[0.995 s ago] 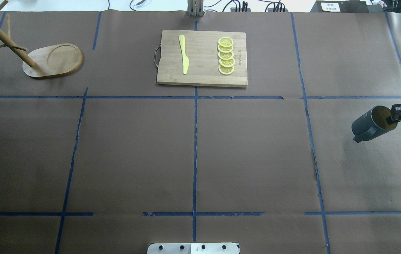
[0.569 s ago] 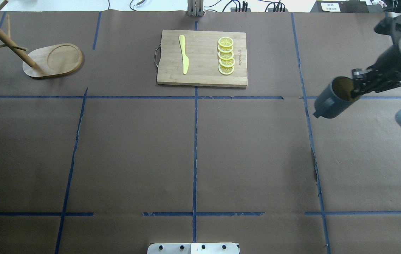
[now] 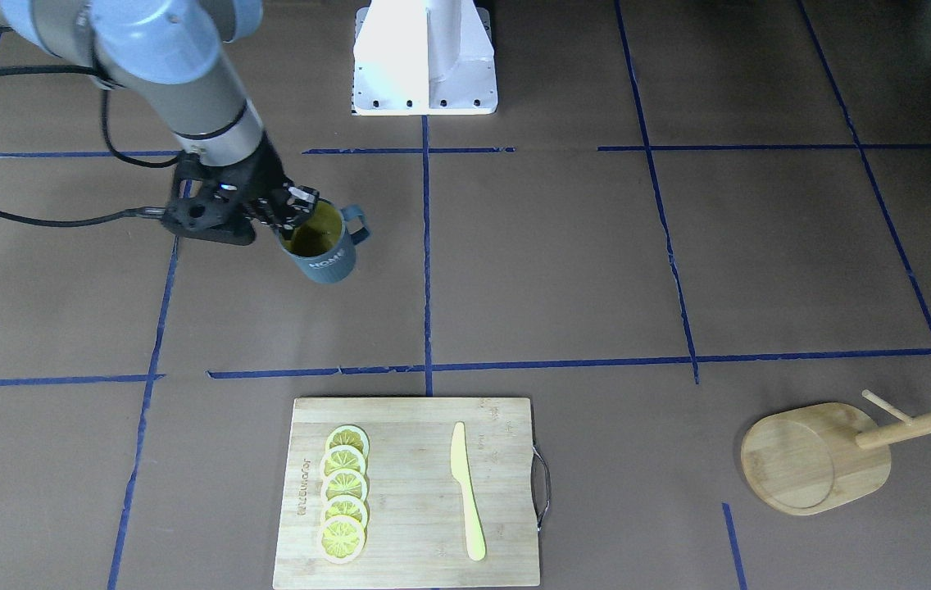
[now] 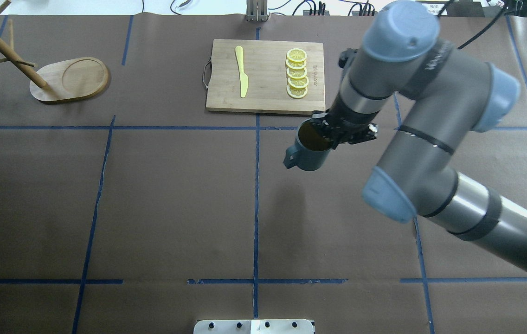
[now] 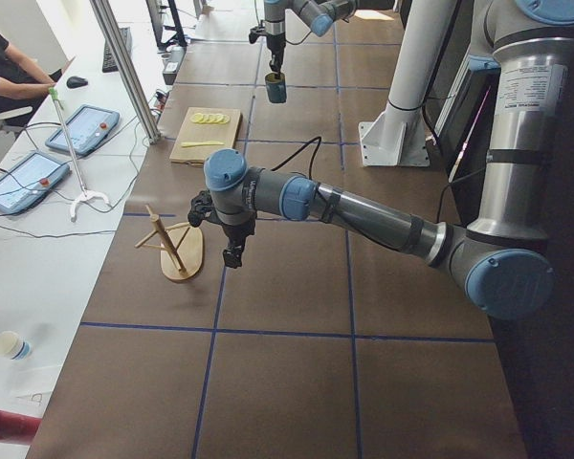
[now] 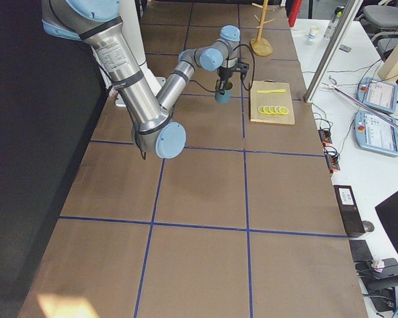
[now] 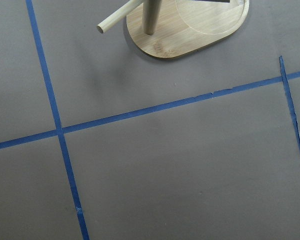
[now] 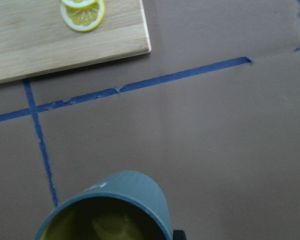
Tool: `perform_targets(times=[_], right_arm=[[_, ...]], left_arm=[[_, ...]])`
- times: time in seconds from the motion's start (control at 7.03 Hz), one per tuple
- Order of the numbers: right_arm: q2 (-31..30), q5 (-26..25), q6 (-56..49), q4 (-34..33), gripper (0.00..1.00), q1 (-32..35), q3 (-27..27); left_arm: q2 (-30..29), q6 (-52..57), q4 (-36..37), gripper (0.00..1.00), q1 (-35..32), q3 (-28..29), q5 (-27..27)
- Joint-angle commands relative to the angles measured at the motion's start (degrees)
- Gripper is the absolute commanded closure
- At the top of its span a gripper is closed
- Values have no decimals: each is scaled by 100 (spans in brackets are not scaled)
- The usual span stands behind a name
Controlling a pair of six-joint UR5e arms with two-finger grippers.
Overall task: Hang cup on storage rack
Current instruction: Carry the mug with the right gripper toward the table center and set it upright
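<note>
Only the front-facing view shows the white "HOME" lettering on the cup (image 3: 320,246); the overhead view turns that side away and gives instead the dark mouth and the squarish handle, which points toward the robot's left and the table's near edge. The cup is a dark blue-grey mug with fine upright ribs and a glossy yellow-green inside (the right wrist camera looks down past the rim into it); it hangs upright over the middle of the table (image 4: 161,208), a little right of the centre tape line, and both side views show it below the wrist, off the brown paper. The right gripper (image 4: 327,133) is clamped on the rim wall, on the side away from the handle. The left gripper (image 5: 231,256) shows plainly only in the left side view, near the storage rack (image 4: 71,79); whether its fingers are apart or together I cannot tell. The rack, light wood with a rounded bamboo base, a round post and thin pegs, stands at the table's far left corner; the left wrist camera sees its base from above. A rectangular bamboo cutting board (image 4: 268,88) lies at the middle of the far edge, carrying overlapping lemon slices (image 4: 297,73) and a yellow knife (image 4: 241,72).
</note>
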Motion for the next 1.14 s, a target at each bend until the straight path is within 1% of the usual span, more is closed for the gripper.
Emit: perform_targets(times=[0.0, 0.14, 0.43, 0.71, 0.85, 1.0], right_arm=[[761, -577, 961, 909, 100, -636, -1189], [1007, -648, 1288, 1187, 100, -743, -1665], [984, -762, 1432, 1155, 100, -814, -1687], [992, -771, 1468, 963, 100, -814, -1670], [983, -763, 1468, 953, 97, -814, -1652], [983, -754, 1468, 901, 66, -814, -1626]], left_arm=[[23, 0, 0, 0, 0, 0, 9], [23, 0, 0, 0, 0, -9, 9], [23, 0, 0, 0, 0, -9, 9], [23, 0, 0, 0, 0, -9, 0], [23, 0, 0, 0, 0, -9, 0], [23, 0, 0, 0, 0, -9, 9]])
